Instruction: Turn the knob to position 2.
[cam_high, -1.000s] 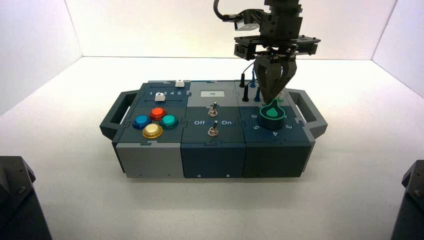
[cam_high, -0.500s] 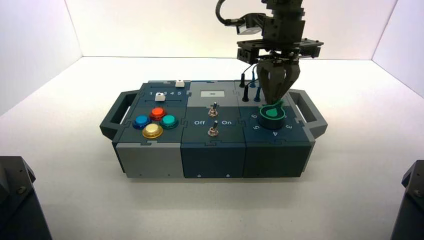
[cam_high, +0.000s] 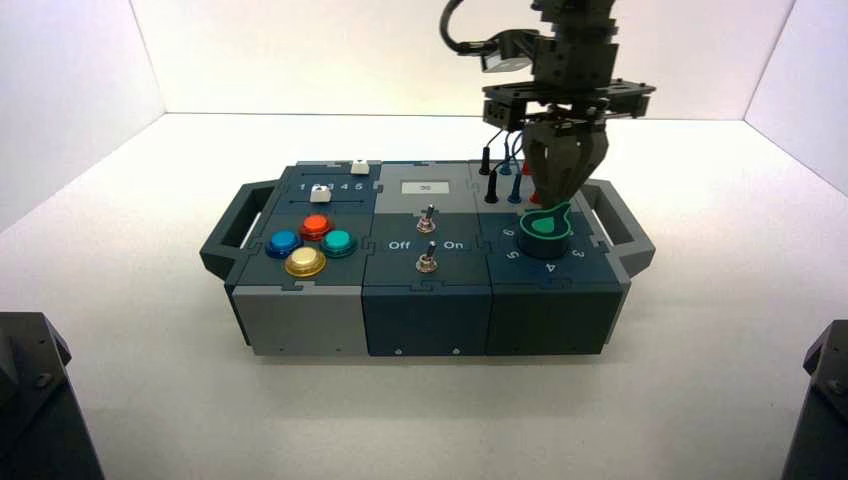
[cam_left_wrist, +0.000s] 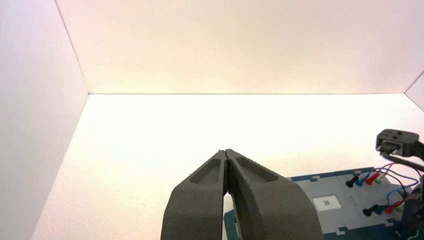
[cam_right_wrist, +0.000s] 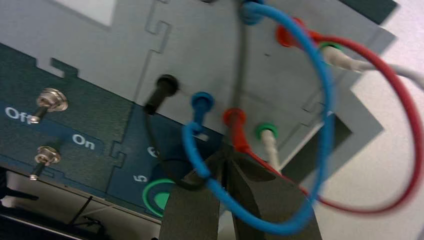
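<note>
High view: I'd judge the turn itself to be in hand. The right pincer (cam_high: 548, 203) is narrow, its tips together at the far edge of the round dark-green rotary knob with the mint-green top face (cam_high: 544, 226). That knob lies just beneath and on the near side of the pincer, on the right part of the dark multi-panelled box (cam_high: 424, 320). White dial numerals (cam_high: 550, 267) curve round the knob, nearer me than the pincer; I can't make out the 2. Next, I think, the closed tips need to nudge the pointer toward position 2, then back off without dragging it. The pale, smooth desk (cam_high: 430, 420) spreads beneath the box, and a plain whitish wall (cam_high: 300, 60) rises beyond the pincer.

Left wrist view: the left pincer (cam_left_wrist: 226, 152) is idle, its tips meeting, off to the left of the working one and clear of the box. Side walls close the brightly lit bay.

Right wrist view: the right pincer's tips meet beside the knob. A looping blue wire (cam_right_wrist: 327, 100) passes across it, so any sideways push could snag.
</note>
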